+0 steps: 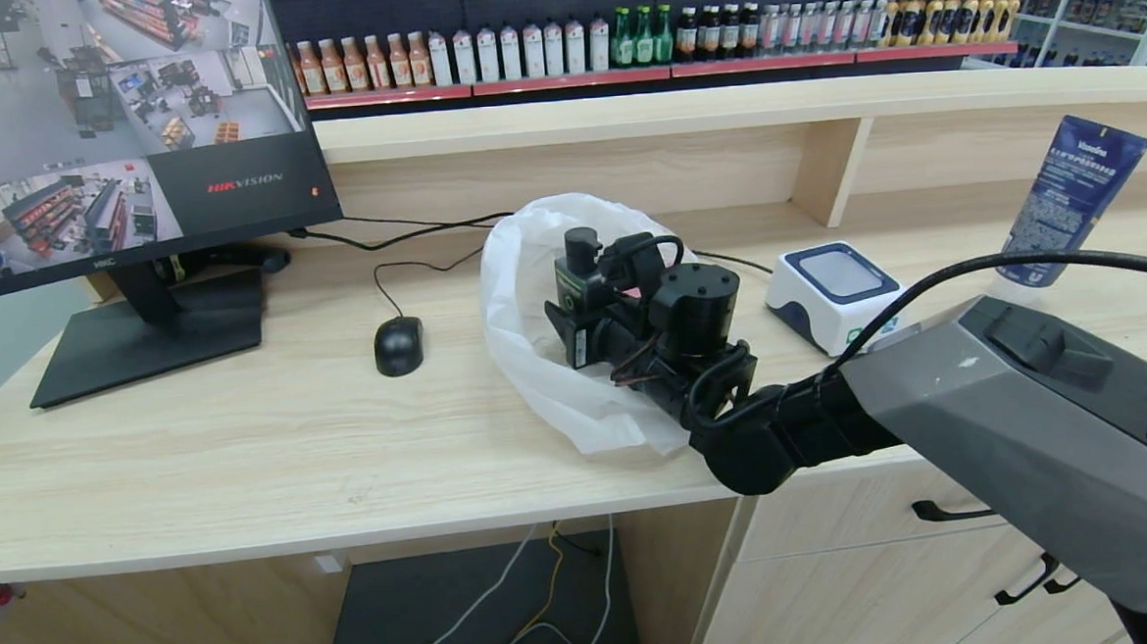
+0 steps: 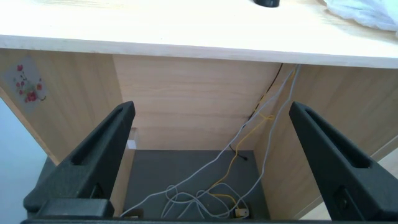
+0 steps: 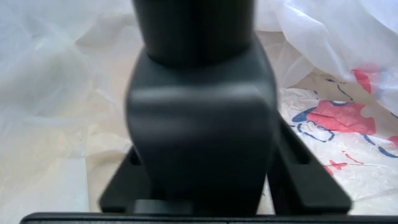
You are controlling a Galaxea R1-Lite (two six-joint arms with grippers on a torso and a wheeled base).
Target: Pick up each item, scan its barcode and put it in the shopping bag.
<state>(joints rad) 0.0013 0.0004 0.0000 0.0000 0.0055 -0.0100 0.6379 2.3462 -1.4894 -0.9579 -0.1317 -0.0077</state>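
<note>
The right gripper (image 1: pixel 573 320) is opening its jaws around a dark bottle (image 3: pixel 199 124), upright inside the shopping bag (image 1: pixel 547 387). The left gripper (image 2: pixel 211 124) has its jaws wide open and empty, below the table (image 1: pixel 246 447).

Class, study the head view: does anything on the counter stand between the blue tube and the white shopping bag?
Yes: the scanner sits on the counter, directly between the blue tube and the shopping bag.

— Where are we?
— A shop, at the checkout: we see shelves (image 1: pixel 571 83) of bottles (image 1: pixel 540 49) behind the bench (image 1: pixel 247 457), a scanner (image 1: pixel 832 294) on it, and a monitor (image 1: pixel 82 122) showing camera views of aisles.
</note>
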